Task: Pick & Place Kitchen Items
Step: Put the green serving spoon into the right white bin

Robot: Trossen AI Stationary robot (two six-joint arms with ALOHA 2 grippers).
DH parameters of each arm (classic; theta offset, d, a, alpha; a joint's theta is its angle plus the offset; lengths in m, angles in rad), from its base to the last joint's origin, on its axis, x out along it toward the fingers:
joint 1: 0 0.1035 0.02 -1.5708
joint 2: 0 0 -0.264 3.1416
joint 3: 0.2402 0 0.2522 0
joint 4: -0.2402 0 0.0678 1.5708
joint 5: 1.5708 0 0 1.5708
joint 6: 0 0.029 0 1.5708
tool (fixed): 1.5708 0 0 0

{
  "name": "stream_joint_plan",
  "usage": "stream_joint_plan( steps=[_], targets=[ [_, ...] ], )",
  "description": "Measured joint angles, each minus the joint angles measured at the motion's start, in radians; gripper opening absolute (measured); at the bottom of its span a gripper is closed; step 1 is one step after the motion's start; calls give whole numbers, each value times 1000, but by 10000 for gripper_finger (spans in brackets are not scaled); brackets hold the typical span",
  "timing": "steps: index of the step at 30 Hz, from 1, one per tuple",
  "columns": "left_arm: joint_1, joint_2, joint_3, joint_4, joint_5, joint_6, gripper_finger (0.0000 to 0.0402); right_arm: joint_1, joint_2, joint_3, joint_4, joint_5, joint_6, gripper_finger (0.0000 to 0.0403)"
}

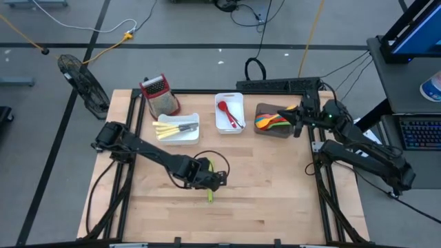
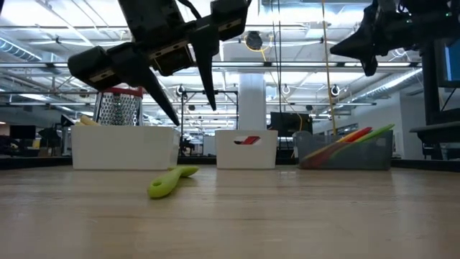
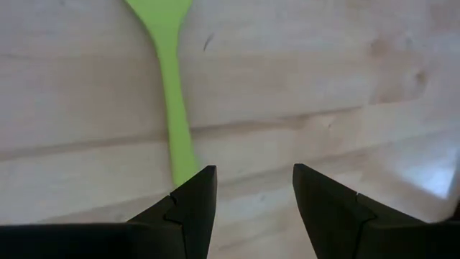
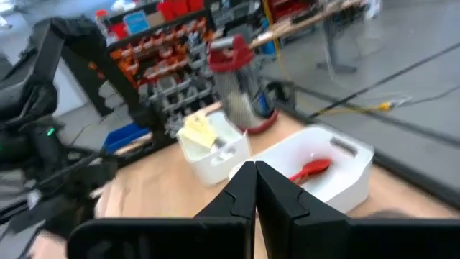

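A: So, what is hard to see?

B: From above, the left gripper (image 1: 211, 180) covers most of the green spatula (image 1: 211, 195); its near end pokes out below the fingers and a strip of its far end above them. In the left wrist view the spatula (image 3: 171, 108) is cut off at the blade end and its handle end runs behind one finger (image 3: 192, 208).

A: Which way does it lie?

B: Its long axis runs near to far on the table (image 1: 262, 193), about mid-table, a little left of centre. From the low camera it (image 2: 169, 181) lies flat on the wood, thicker rounded end nearest.

A: How does it look?

B: Slim, lime green, one piece, with a broad blade narrowing to a thin handle.

A: And the grippers?

B: The left one hangs above the spatula with its fingers apart, holding nothing. The right gripper (image 1: 299, 124) is up over the brown tray (image 1: 265, 130) at far right, fingers pressed together and empty.

A: Other items?

B: A red spoon (image 1: 226, 114) in the middle white tray (image 1: 238, 100); yellow sticks (image 1: 167, 130) in the left tray (image 1: 194, 118); colourful spoons (image 1: 272, 120) in the brown one.
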Motion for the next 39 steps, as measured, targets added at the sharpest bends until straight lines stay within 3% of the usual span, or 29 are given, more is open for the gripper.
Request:
stream_joint_plan(
  steps=[9, 25, 39],
  targets=[
    [30, 21, 0, -108, 1, -44, 188, 0, -13, 0, -67, -51, -3, 0],
    [64, 201, 6, -53, 5, -78, 188, 0, -13, 0, -60, -51, -3, 0],
    [94, 212, 5, -70, -91, -16, 188, 0, -12, 0, -62, -49, -33, 0]
  ],
)
